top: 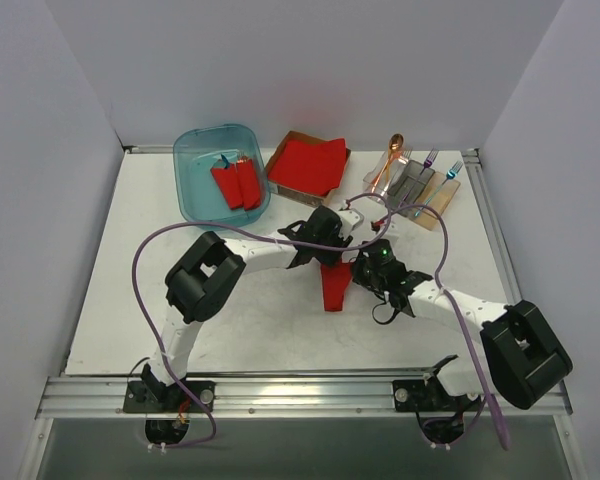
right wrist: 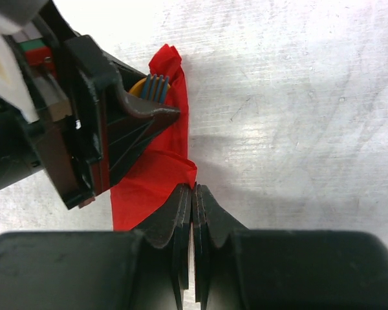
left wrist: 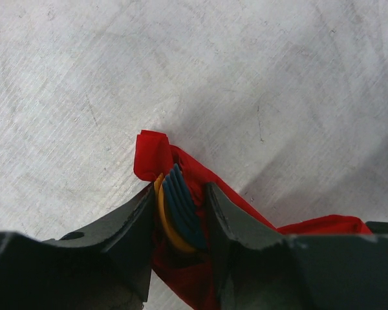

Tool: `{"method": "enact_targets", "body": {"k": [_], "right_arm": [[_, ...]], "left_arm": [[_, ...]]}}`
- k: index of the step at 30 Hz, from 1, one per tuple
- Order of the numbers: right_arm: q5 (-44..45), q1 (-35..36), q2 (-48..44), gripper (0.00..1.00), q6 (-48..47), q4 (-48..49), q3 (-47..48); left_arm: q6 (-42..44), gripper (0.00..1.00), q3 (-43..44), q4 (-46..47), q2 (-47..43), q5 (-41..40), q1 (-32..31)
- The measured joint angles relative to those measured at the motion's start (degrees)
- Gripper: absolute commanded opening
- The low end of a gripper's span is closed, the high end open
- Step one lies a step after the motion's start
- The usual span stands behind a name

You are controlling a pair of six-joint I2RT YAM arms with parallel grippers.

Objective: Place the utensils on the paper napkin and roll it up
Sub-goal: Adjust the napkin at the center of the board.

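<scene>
The paper napkin [top: 334, 286] lies part-rolled mid-table, wrapped round a blue fork [left wrist: 181, 203] and an orange-yellow spoon [left wrist: 164, 223]. My left gripper [left wrist: 178, 189] is shut on this bundle's end, with the fork tines and spoon bowl between its fingers and a red fold [left wrist: 153, 154] poking out past the tips. It sits over the napkin's far end [top: 325, 240]. My right gripper [right wrist: 194, 188] [top: 360, 268] is shut on the napkin's [right wrist: 152, 177] right edge, just right of the left gripper. The fork tines [right wrist: 156, 84] show in the right wrist view too.
A blue bin [top: 195, 190] at the back left holds red rolled bundles [top: 238, 182]. A thick red stack in brown cardboard [top: 307, 165] stands behind the grippers. At the back right a rack [top: 420, 195] holds an orange spoon [top: 391, 157], a purple fork [top: 430, 158] and a blue fork [top: 452, 170].
</scene>
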Motion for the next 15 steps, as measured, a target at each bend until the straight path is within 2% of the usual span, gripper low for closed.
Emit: {"method": "enact_targets", "body": {"k": [15], "right_arm": [[-2.0, -2.7, 4.9, 0.00, 3.0, 1.2, -0.1]], "left_arm": [[0.4, 0.41, -1.4, 2.8, -0.1, 0.9, 0.1]]}}
